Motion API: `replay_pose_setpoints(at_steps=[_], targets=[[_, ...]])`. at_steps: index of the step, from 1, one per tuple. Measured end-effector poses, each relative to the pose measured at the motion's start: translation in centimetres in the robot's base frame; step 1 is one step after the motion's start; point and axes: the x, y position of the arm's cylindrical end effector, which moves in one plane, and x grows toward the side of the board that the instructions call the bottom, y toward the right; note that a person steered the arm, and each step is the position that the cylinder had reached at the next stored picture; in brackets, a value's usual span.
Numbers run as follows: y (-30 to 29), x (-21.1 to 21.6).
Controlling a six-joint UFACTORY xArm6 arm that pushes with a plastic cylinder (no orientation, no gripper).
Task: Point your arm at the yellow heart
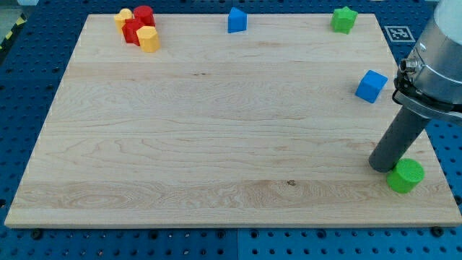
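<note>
My tip (380,167) rests on the wooden board (216,130) near its bottom right corner. The tip touches, or sits just beside, the left side of the green round block (406,176). The arm carries a plain dark rod with no jaws, so there is nothing to open, close or grasp.

The yellow heart (123,16) lies at the top left corner of the board, well apart from the tip, on the opposite side of the board. It belongs to a tight cluster: two red blocks (138,24) sit just beside it on its right, and a second yellow block (149,39) touches the cluster at its lower right.

A blue block (237,20) stands at the middle of the top edge. A green star (344,19) stands near the top right corner. A blue cube (371,86) lies near the right edge, above the tip.
</note>
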Motion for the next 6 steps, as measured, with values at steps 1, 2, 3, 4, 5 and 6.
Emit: replay_pose_setpoints(at_steps=[1, 2, 3, 4, 5, 6], targets=[[-2.6, -0.7], [-7.5, -2.2], [-7.6, -2.3], [-7.6, -2.3], [-7.7, -3.0], [-11.0, -4.7]])
